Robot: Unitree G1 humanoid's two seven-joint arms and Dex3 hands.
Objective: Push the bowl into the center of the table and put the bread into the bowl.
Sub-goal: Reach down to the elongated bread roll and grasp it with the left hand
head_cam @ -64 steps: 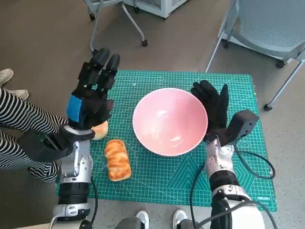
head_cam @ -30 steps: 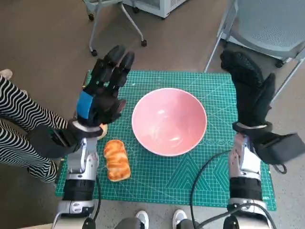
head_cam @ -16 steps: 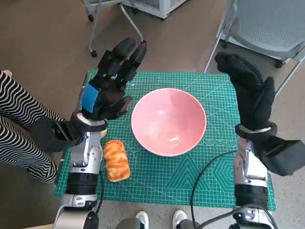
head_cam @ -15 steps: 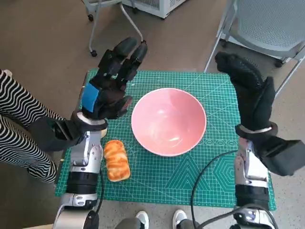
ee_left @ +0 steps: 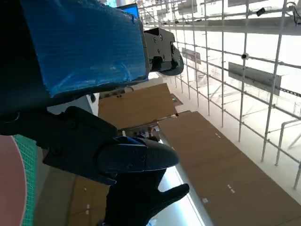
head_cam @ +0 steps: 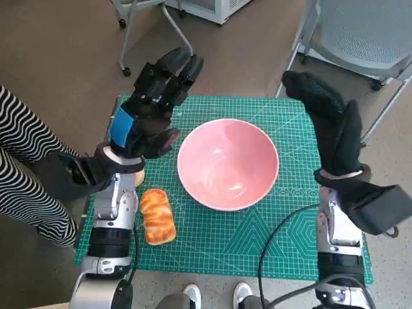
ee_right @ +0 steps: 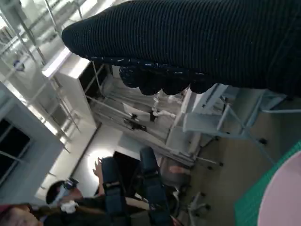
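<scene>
I see the small table covered by a green cutting mat (head_cam: 277, 238), with a pink bowl (head_cam: 228, 163) and a bread roll (head_cam: 158, 216) lying on it.

Lab or office: wheeled chairs (head_cam: 360, 38), cutting mat (head_cam: 257, 238), metal racking (ee_left: 235, 56).

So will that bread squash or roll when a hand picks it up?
The bread looks soft and glazed, so it will probably dent under firm fingers. Its lumpy loaf shape, lying flat on the mat, seems unlikely to roll.
</scene>
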